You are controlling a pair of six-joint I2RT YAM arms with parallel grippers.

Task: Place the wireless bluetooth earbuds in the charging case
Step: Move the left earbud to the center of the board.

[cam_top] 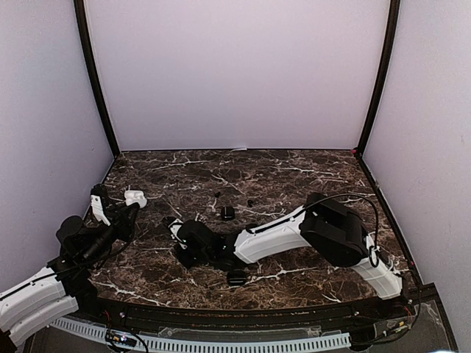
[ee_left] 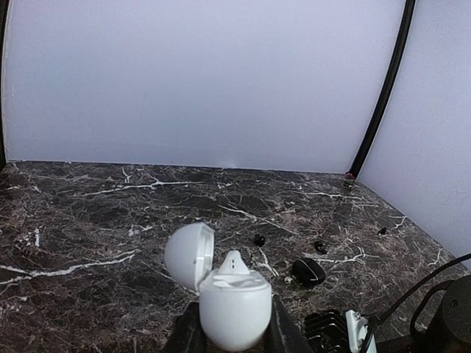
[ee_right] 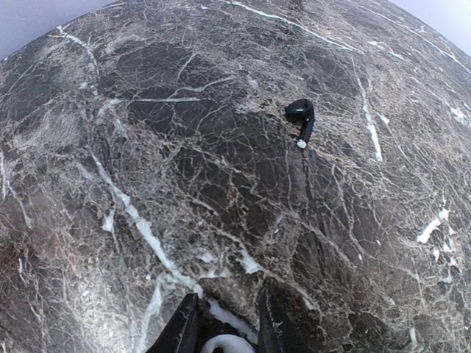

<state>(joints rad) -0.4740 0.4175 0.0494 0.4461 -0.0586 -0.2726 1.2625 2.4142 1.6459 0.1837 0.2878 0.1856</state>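
My left gripper (ee_left: 234,327) is shut on an egg-shaped white charging case (ee_left: 235,305), whose lid (ee_left: 188,254) stands open to the left. One white earbud (ee_left: 234,262) sits upright in the case. In the top view the case (cam_top: 135,197) is at the left of the table in my left gripper (cam_top: 131,206). My right gripper (ee_right: 227,323) points down at the marble with a small rounded white earbud (ee_right: 227,344) filling the narrow gap between its fingers, cut off by the frame edge. A black earbud (ee_right: 302,118) with a stem lies beyond it. My right gripper (cam_top: 175,226) is low at mid-left.
A shut black case (cam_top: 227,213) lies mid-table and another black case (cam_top: 237,277) near the front edge. Loose black earbuds (ee_left: 259,240) (ee_left: 320,247) (ee_left: 382,231) are scattered on the marble table (cam_top: 294,176). The right arm (cam_top: 272,235) stretches across the table's middle. Walls enclose three sides.
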